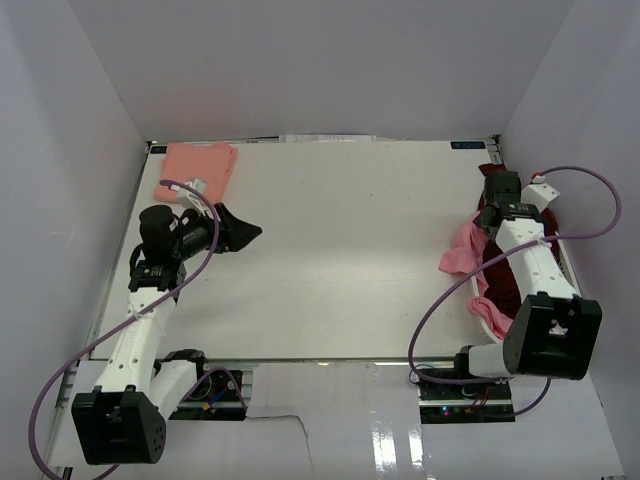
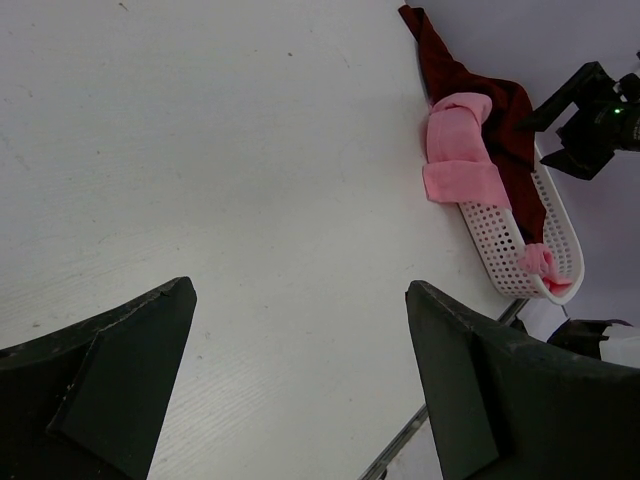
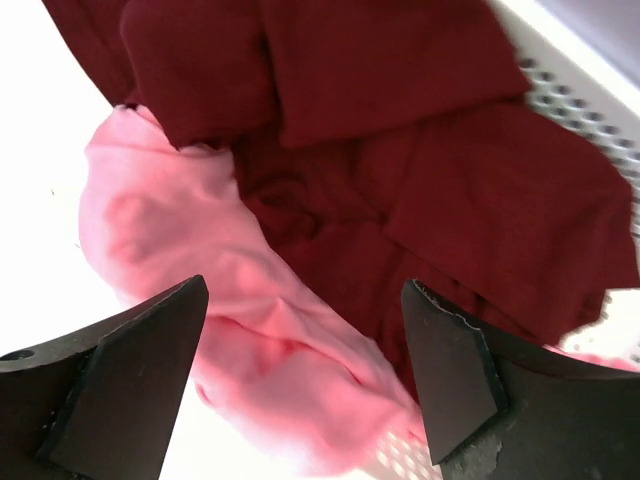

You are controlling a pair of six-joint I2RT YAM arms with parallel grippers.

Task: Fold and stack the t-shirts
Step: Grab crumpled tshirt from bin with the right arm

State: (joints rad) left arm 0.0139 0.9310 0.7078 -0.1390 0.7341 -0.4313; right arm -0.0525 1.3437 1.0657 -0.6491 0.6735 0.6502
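A salmon t-shirt point(image 1: 195, 170) lies folded at the table's far left corner. A pink t-shirt point(image 1: 462, 250) point(image 3: 250, 320) hangs over the rim of the white mesh basket point(image 1: 488, 318) at the right edge. A dark maroon t-shirt point(image 1: 503, 282) point(image 3: 420, 160) is bunched inside the basket. My right gripper point(image 1: 497, 200) point(image 3: 305, 290) hovers open just above both shirts, its fingers straddling the pink fold and the maroon cloth. My left gripper point(image 1: 245, 232) point(image 2: 300, 290) is open over bare table near the folded shirt and holds nothing.
From the left wrist, the basket point(image 2: 505, 250) is seen far off with the pink shirt point(image 2: 455, 160) and maroon shirt point(image 2: 475, 90) spilling out. White walls enclose the table on three sides. A purple cable point(image 1: 590, 200) loops beside the right arm.
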